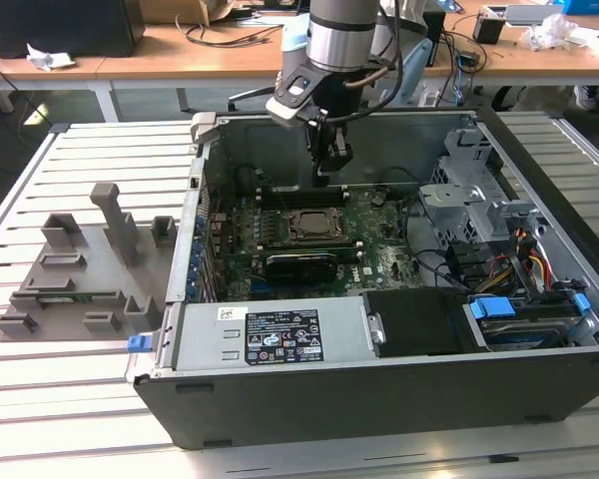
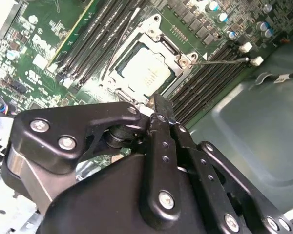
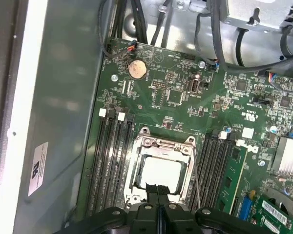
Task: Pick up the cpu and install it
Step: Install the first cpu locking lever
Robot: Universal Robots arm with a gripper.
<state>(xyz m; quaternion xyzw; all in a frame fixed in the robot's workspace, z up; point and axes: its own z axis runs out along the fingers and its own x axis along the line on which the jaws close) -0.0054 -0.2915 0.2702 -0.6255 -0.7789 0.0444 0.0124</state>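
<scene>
cpu [image 3: 161, 173] sits in the motherboard socket [image 3: 162, 143], gripper [image 3: 158, 194] hanging just above it, jaws together, holding nothing.

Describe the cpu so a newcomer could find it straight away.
Start at the open computer case and look at its green motherboard. Near the board's middle, between two banks of dark memory slots, sits a metal-framed socket, and the cpu lies inside that frame. It is the one flat, pale silver square there, plain-topped among dark ribbed slots.
</scene>
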